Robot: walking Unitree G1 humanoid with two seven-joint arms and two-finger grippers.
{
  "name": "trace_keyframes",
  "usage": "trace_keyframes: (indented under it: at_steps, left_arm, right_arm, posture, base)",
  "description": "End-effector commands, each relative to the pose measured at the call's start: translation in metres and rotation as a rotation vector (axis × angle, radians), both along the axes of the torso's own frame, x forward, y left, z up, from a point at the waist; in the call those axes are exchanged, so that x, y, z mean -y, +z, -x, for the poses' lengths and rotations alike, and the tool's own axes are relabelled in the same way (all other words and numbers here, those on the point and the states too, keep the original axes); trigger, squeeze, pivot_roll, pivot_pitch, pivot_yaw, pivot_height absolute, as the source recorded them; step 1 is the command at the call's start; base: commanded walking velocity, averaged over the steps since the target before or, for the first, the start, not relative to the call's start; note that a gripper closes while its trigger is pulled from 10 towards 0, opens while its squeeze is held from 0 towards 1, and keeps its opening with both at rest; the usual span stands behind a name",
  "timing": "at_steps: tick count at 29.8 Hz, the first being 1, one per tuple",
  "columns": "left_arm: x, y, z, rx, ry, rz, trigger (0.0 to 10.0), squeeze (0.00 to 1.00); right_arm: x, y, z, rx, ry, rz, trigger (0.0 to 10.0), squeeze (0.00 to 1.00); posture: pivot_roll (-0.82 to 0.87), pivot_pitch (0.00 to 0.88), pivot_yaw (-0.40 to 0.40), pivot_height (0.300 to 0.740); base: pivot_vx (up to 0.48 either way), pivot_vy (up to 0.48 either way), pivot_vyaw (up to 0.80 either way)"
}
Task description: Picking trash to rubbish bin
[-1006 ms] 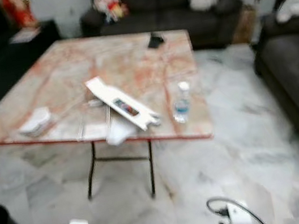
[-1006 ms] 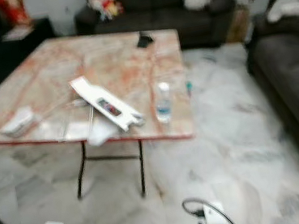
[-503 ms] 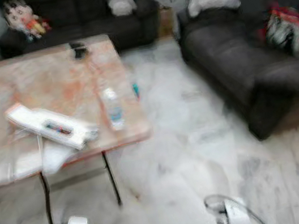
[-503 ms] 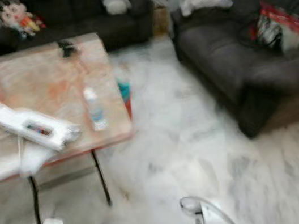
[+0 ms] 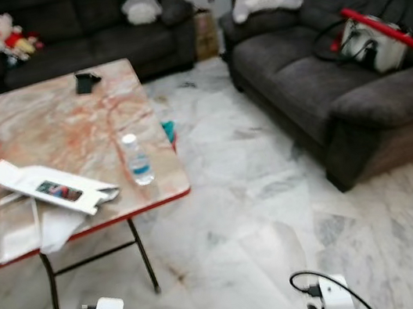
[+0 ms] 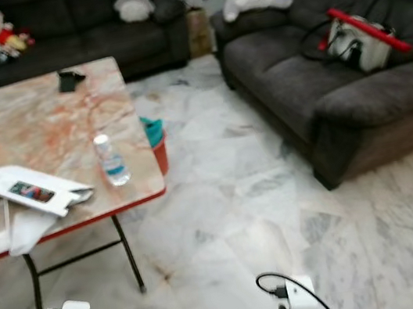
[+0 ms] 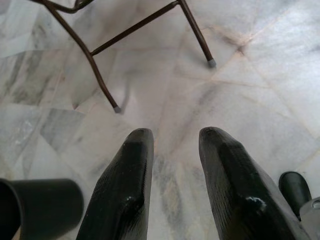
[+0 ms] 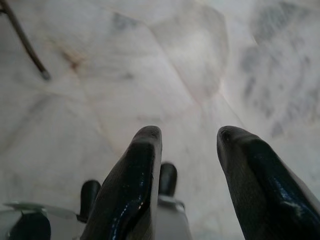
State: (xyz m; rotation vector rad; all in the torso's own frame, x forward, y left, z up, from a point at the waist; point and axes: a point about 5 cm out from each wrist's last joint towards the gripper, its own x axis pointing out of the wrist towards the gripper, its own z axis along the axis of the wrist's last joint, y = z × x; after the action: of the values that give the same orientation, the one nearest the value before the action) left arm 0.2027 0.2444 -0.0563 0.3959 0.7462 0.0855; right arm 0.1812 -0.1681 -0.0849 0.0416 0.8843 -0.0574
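Trash lies on the marble-topped folding table [image 5: 43, 126]: a clear plastic bottle [image 5: 138, 160] stands near its right edge, beside a long white carton [image 5: 50, 189] and a crumpled white paper [image 5: 55, 228] that hangs over the front edge. A black bin [image 7: 36, 208] stands on the floor close by my left gripper [image 7: 175, 136], which hangs open over the marble floor near the table legs [image 7: 102, 85]. My right gripper [image 8: 189, 132] also hangs open above bare floor. Nothing is held in either one.
A small black object [image 5: 85, 81] lies at the table's far end. An orange and teal tub [image 6: 154, 141] sits on the floor behind the table. Dark sofas [image 5: 323, 95] line the back and right, one with a red-handled bag [image 5: 369, 44]. Open marble floor [image 5: 266, 224] lies ahead.
The camera has swung to the right: the table has shifted to the left of the picture, the right sofa has come into view, and the black bin has left the eye views.
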Motion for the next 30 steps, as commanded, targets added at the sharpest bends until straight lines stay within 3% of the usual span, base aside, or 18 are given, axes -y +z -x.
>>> trace_keyframes:
  at_steps: [1, 6, 8, 12, 16, 23, 28, 29, 30]
  left_arm:
    - [0.002, 0.007, -0.011, 0.056, -0.021, -0.006, 10.0, 0.0]
    - [0.0, 0.01, -0.012, 0.084, -0.008, -0.002, 10.0, 0.0]
    - [-0.001, 0.032, -0.027, 0.293, -0.046, -0.016, 10.0, 0.0]
    - [0.0, 0.045, -0.036, 0.384, -0.059, -0.019, 10.0, 0.0]
    - [0.014, 0.081, -0.059, 0.59, -0.151, -0.027, 10.0, 0.0]
    - [0.031, 0.109, -0.064, 0.729, -0.218, -0.002, 10.0, 0.0]
    - [0.063, 0.15, -0.082, 0.876, -0.291, 0.052, 10.0, 0.0]
    - [0.063, 0.15, -0.082, 0.876, -0.291, 0.052, 10.0, 0.0]
    - [0.072, 0.165, -0.089, 0.922, -0.304, 0.061, 10.0, 0.0]
  right_arm:
    - [-0.001, 0.006, -0.009, 0.053, 0.021, 0.017, 10.0, 0.0]
    - [0.001, 0.009, -0.014, 0.087, 0.023, 0.029, 10.0, 0.0]
    - [0.01, 0.027, -0.036, 0.249, 0.058, 0.047, 10.0, 0.0]
    - [0.013, 0.033, -0.042, 0.299, 0.065, 0.056, 10.0, 0.0]
    - [0.016, 0.052, -0.06, 0.43, 0.085, 0.076, 10.0, 0.0]
    - [0.012, 0.076, -0.081, 0.595, 0.105, 0.075, 10.0, 0.0]
    - [-0.001, 0.113, -0.11, 0.786, 0.089, 0.023, 10.0, 0.0]
    - [-0.001, 0.113, -0.11, 0.786, 0.089, 0.023, 10.0, 0.0]
    - [-0.007, 0.127, -0.119, 0.844, 0.092, 0.008, 10.0, 0.0]
  posture:
    - [0.2, 0.0, 0.023, 0.74]
    - [0.2, 0.0, 0.023, 0.74]
    - [0.19, 0.0, 0.014, 0.74]
    - [0.2, 0.0, 0.009, 0.74]
    - [0.2, 0.0, 0.005, 0.74]
    - [0.19, 0.0, 0.009, 0.74]
    - [0.19, 0.0, 0.008, 0.74]
    - [0.19, 0.0, 0.008, 0.74]
    - [0.19, 0.0, 0.008, 0.74]
  base:
    - [0.0, 0.0, 0.0]
    - [0.0, 0.0, 0.0]
    - [0.0, 0.0, 0.0]
    - [0.0, 0.0, 0.0]
    - [0.0, 0.0, 0.0]
    - [0.0, 0.0, 0.0]
    - [0.0, 0.0, 0.0]
    - [0.0, 0.0, 0.0]
    - [0.0, 0.0, 0.0]
